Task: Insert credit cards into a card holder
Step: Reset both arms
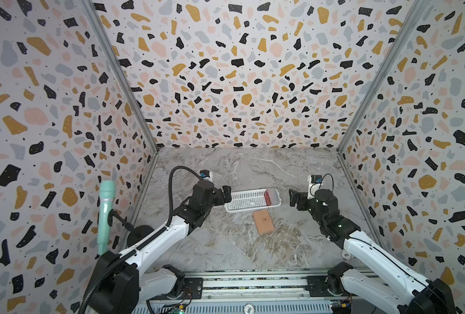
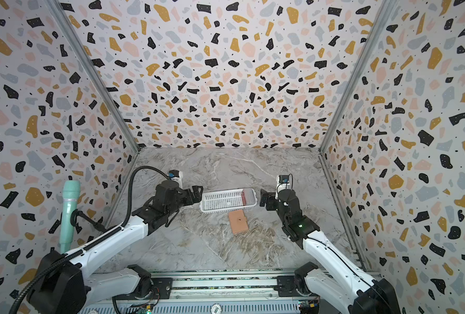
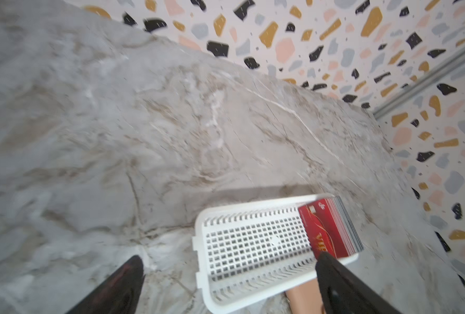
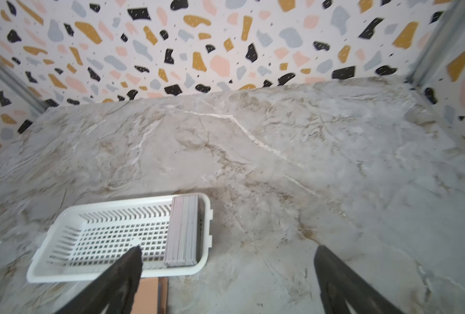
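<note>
Broadly, the grey marble desk [image 1: 225, 244] carries everything, with the two arms reaching in from its near edge. The left gripper [image 3: 230, 257] hangs by the left end of the white slotted basket [image 1: 242, 202], its jaws spread wide and holding nothing. The right gripper [image 4: 227, 249] hangs off the basket's right end, equally wide and empty. The basket lies lengthwise about mid-desk. The card holder [image 1: 264, 221], tan and folded flat with its snap dot up, lies on the desk just beside the basket's near rim, towards the near edge. The credit cards [image 3: 327, 231] stand on edge as a stack inside the basket's right end, red face towards the left.
</note>
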Controlling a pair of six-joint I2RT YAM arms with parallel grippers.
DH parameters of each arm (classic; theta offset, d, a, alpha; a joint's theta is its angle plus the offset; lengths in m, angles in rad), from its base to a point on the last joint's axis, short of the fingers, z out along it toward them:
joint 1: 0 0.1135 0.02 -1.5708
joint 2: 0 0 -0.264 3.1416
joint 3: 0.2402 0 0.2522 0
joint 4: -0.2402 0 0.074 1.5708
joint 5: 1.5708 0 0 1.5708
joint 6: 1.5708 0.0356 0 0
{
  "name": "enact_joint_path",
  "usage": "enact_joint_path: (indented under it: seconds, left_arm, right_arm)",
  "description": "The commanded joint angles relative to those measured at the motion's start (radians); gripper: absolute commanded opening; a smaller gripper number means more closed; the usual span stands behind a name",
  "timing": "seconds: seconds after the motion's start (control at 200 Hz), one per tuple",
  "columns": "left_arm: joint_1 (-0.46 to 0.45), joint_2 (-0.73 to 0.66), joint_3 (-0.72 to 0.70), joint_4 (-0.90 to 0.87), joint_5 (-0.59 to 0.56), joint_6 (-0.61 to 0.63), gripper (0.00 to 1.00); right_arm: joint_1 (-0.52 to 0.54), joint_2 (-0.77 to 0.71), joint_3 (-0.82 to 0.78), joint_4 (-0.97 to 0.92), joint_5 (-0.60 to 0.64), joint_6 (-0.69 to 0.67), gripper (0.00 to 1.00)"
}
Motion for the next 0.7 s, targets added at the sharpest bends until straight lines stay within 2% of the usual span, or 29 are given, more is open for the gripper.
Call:
enact_joint_path:
  seconds: [0.0,0.065,0.175,0.36,0.466,0.586,0.696]
  left_arm:
    - [0.015,-0.068,-0.050,0.067,-0.239,0.099,1.00]
    - [0.034,-0.102,-0.083,0.097,-0.312,0.138,1.00]
    - [0.086,-0.127,-0.118,0.139,-0.367,0.228,1.00]
    - [0.197,-0.100,-0.167,0.212,-0.376,0.342,1.00]
    - [0.247,-0.070,-0.242,0.371,-0.394,0.420,1.00]
    - [0.320,-0.020,-0.288,0.474,-0.357,0.436,1.00]
    - [0.342,0.023,-0.334,0.609,-0.343,0.449,1.00]
  right_arm:
    - [-0.057,-0.023,-0.012,0.086,0.091,-0.025,0.99]
    - [-0.089,-0.015,-0.023,0.091,0.129,-0.027,0.99]
    - [-0.152,-0.010,-0.063,0.134,0.171,-0.038,0.99]
    - [-0.243,0.000,-0.140,0.275,0.169,-0.119,0.99]
    - [-0.278,0.014,-0.185,0.338,0.186,-0.155,0.99]
    - [-0.301,0.037,-0.254,0.456,0.177,-0.201,0.99]
    - [-0.311,0.080,-0.314,0.578,0.166,-0.224,0.99]
